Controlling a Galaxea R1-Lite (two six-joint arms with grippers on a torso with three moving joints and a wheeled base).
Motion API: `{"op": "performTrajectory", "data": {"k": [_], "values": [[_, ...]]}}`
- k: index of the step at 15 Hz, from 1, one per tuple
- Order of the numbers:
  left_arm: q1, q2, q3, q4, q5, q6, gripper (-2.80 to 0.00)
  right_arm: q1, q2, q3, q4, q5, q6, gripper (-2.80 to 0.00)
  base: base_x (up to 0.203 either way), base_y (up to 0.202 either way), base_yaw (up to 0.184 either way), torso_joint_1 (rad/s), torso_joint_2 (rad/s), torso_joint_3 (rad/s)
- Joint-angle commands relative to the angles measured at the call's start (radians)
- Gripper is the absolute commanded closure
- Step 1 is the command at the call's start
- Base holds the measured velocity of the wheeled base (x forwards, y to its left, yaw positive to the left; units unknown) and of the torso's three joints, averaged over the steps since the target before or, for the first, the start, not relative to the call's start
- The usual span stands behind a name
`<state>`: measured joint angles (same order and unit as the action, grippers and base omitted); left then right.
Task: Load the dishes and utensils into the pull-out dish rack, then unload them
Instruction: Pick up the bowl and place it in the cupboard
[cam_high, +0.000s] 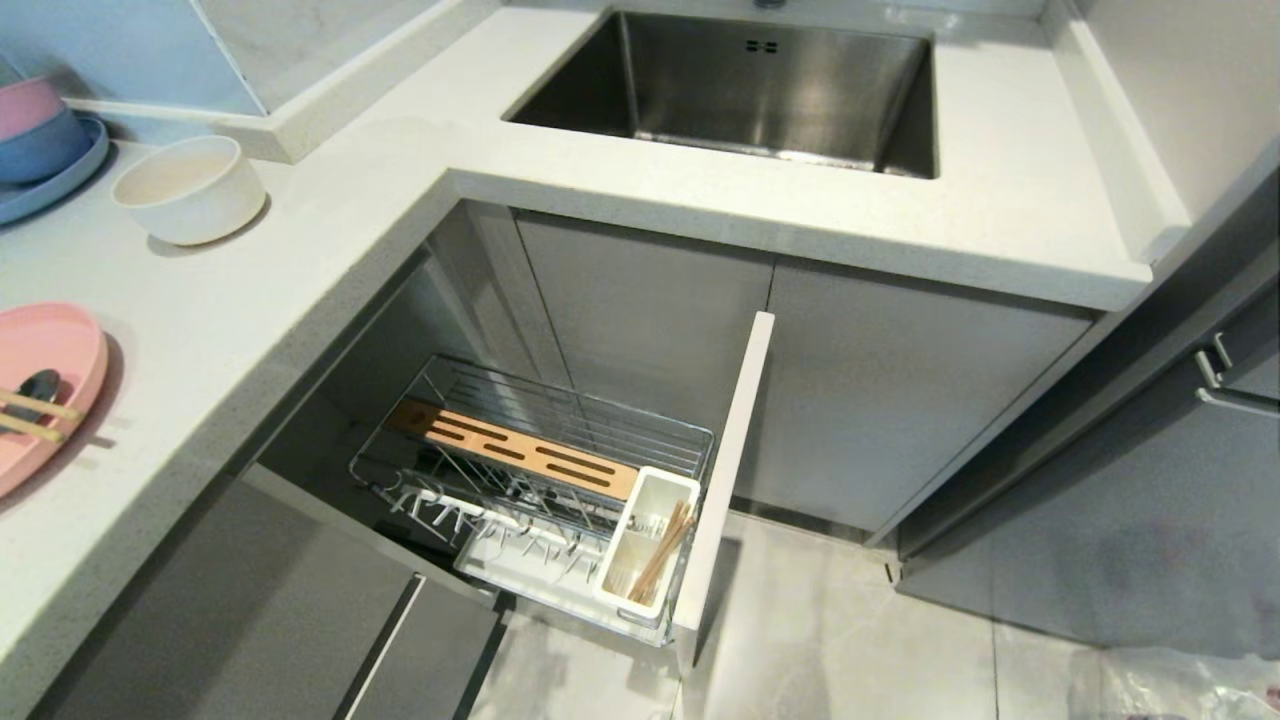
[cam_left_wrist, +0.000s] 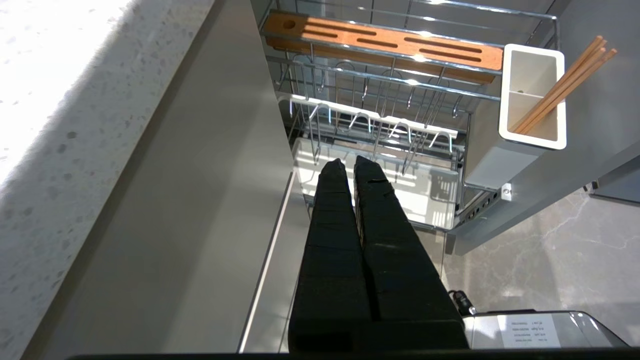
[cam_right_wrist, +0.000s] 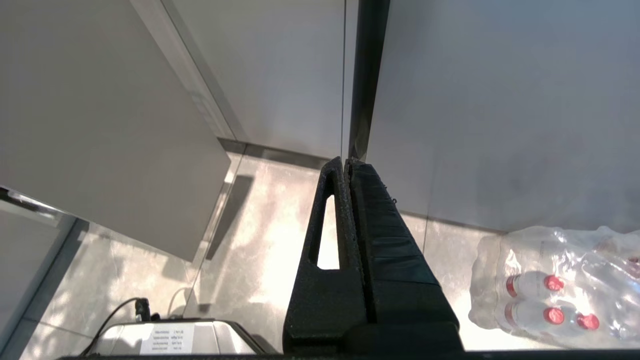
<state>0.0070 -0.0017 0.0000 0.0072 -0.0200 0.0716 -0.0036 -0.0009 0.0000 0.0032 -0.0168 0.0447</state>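
The pull-out dish rack (cam_high: 560, 470) stands open below the steel sink (cam_high: 740, 90). Wooden chopsticks (cam_high: 662, 550) lean in its white utensil cup (cam_high: 645, 540). On the counter (cam_high: 330, 250) left of the sink sit a cream bowl (cam_high: 190, 188) and a pink plate (cam_high: 45, 385) holding chopsticks and a spoon (cam_high: 35, 390). The left gripper (cam_left_wrist: 348, 161) hangs over the rack and the right gripper (cam_right_wrist: 345, 160) above the floor, each with jaws together and empty. No writing is legible.

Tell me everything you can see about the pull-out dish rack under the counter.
The chrome wire pull-out dish rack stands drawn out from the grey cabinet below the pale countertop. A slotted light-wood strip runs along its back, white-tipped wire prongs line the front above a white drip tray, and a white rectangular utensil cup sits beside the pale front panel. Wooden sticks lean in the cup; otherwise the rack holds no dishes.
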Motion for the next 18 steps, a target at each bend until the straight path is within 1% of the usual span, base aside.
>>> {"op": "performTrajectory", "data": {"k": [1,3,4,5,6,8,10,12,14,16,18], "values": [[0.001,-0.001,0.0,-0.001,0.0,-0.006,0.0,0.0,0.001,0.002,0.0,0.0,0.001,0.0,0.0,0.0,0.0,0.007,0.0,-0.079],[0.001,-0.001,0.0,-0.003,0.0,-0.036,0.0,0.001,0.001,0.002,0.0,0.0,0.001,0.0,0.0,0.0,0.0,0.004,0.0,-0.019],[0.0,-0.001,0.0,-0.003,0.0,-0.039,0.0,-0.001,0.001,0.002,0.0,0.0,0.0,0.0,0.0,0.0,0.0,0.0,0.0,0.0],[0.0,-0.001,-0.005,-0.027,0.0,-0.036,0.0,-0.001,0.001,0.002,0.0,0.0,0.0,0.0,0.0,0.0,0.0,0.0,0.0,0.0],[0.0,-0.001,-0.027,-0.061,0.001,-0.035,0.0,-0.001,0.001,0.002,0.0,0.0,0.001,0.0,0.0,0.0,0.0,0.0,0.0,0.0],[0.0,0.002,-0.158,-0.075,-0.003,-0.031,0.0,0.001,0.001,0.002,0.0,0.0,0.0,0.0,0.0,0.0,0.0,0.0,0.0,0.0],[0.0,0.041,-0.353,-0.025,-0.005,-0.016,0.0,0.0,0.001,0.002,0.0,0.0,0.0,0.0,0.0,0.0,0.0,0.0,0.0,0.0],[0.0,0.149,-0.591,0.039,-0.003,-0.008,0.0,-0.001,0.001,0.002,0.0,0.0,0.0,0.0,0.0,0.0,0.0,0.0,0.0,0.0],[0.002,0.334,-0.837,0.074,0.001,-0.004,0.0,0.0,0.001,0.002,0.0,0.0,0.001,0.0,0.0,0.0,0.0,0.0,0.0,0.0],[0.004,0.556,-1.098,0.092,0.014,-0.001,0.0,-0.001,0.001,0.002,0.0,0.0,0.001,0.0,0.0,0.0,0.0,0.0,0.0,0.0],[0.006,0.775,-1.323,0.104,0.052,0.001,0.0,0.0,0.001,0.002,0.0,0.0,0.001,0.0,0.0,0.0,0.0,0.0,0.0,0.0]]}}
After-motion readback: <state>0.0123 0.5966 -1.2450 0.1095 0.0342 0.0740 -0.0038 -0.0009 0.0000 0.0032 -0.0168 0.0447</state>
